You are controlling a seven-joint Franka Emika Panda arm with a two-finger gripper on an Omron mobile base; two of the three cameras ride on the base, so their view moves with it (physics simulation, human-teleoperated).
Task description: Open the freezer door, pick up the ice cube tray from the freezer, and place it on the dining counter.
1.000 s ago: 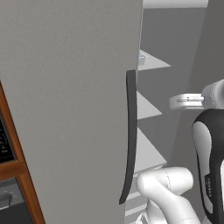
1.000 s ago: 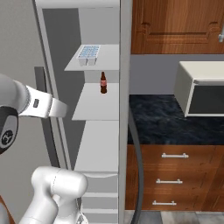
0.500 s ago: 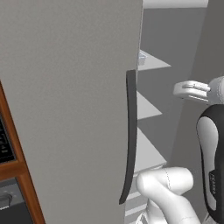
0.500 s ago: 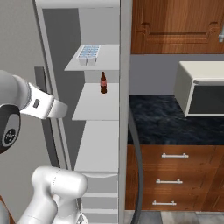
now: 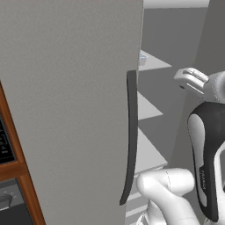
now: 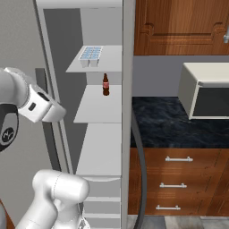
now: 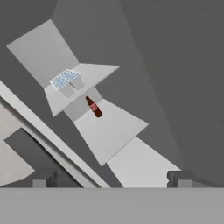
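Left base view
Freezer door: a big flat grey door, swung open and close to the camera. It covers most of the left side.
Handle: a long dark bar, a bit bent, standing up along the door's right edge.
Freezer: grey inside, with pale shelves one above the other past the door's edge.
Ice cube tray: just a small pale blue bit peeks out on the top shelf, right behind the door's edge.
Arm: white, with dark parts, rising at the lower right. The hand end reaches toward the shelves, high on the right.

Right base view
Ice cube tray: pale blue-white with small square cells. It sits on the top shelf, near the shelf's front left part.
Bottle: small, dark brown with a red label. It stands up straight on the next shelf down, a little right of the tray.
Bench: black stone top on brown wooden drawers, to the right of the freezer.
Microwave: a pale box with a dark front, sitting on the bench.
Arm: white, at the left, beside the open freezer.

Hand view
Claw: its two dark tips stand far apart with nothing between them. It is released and holds nothing.
Ice cube tray: on the upper shelf, well away from the claw.
Bottle: on the shelf just below the tray, also far from the claw.
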